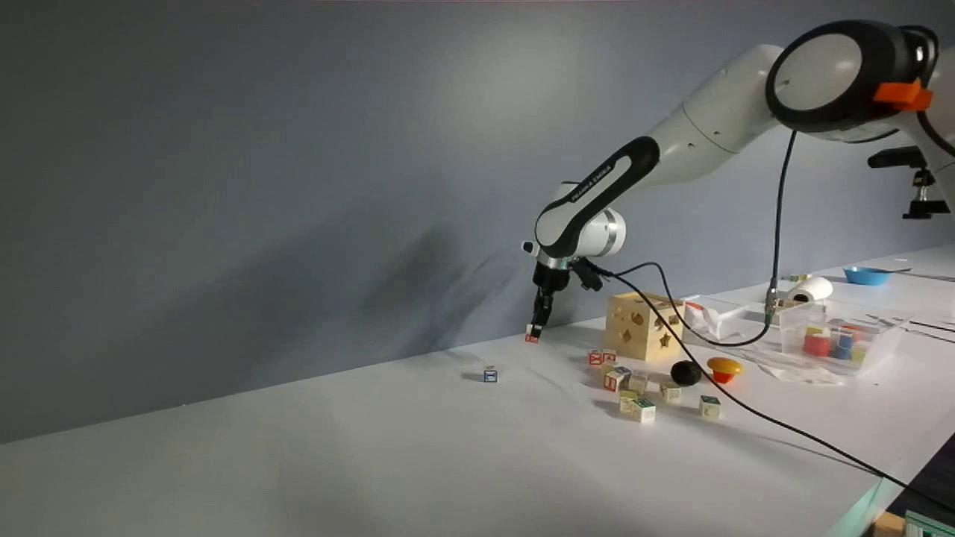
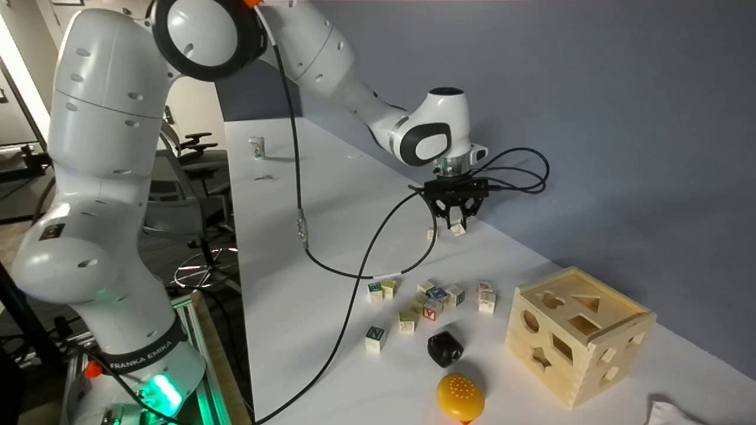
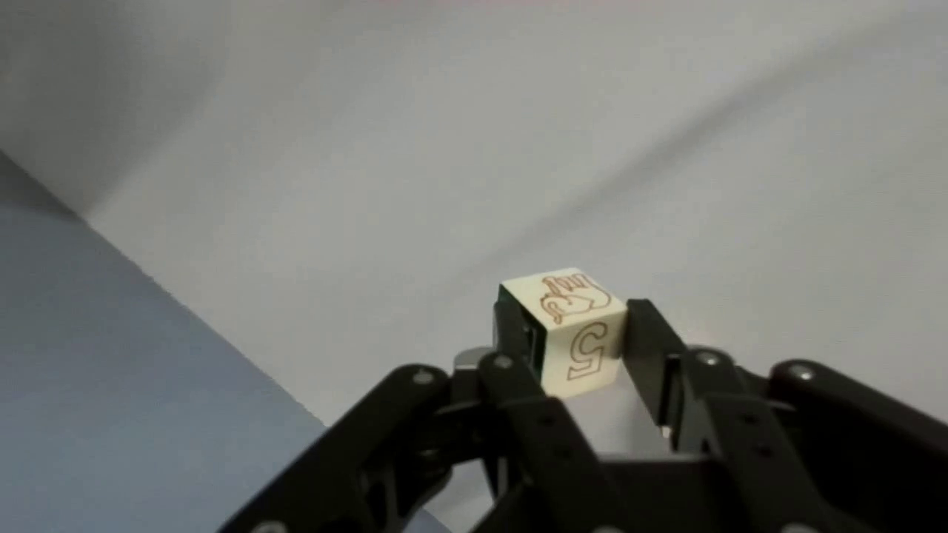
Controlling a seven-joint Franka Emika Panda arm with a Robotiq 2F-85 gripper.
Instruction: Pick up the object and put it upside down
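Near the wall, a small cube is gripped by the claw, its jaws closed on opposite sides; whether the table is touched by the cube cannot be told. No long axis is offered, so the turning over is judged to hinge on which sides are held. Cream faces are marked with a reddish-brown animal outline and a 5-like figure; in an exterior view, a red face is seen.

In an exterior view the white table carries a black toy; around it, blocks from nine clockwise to one, a box at three o'clock, a yellow toy between five and six and, well apart, a cup between ten and eleven.
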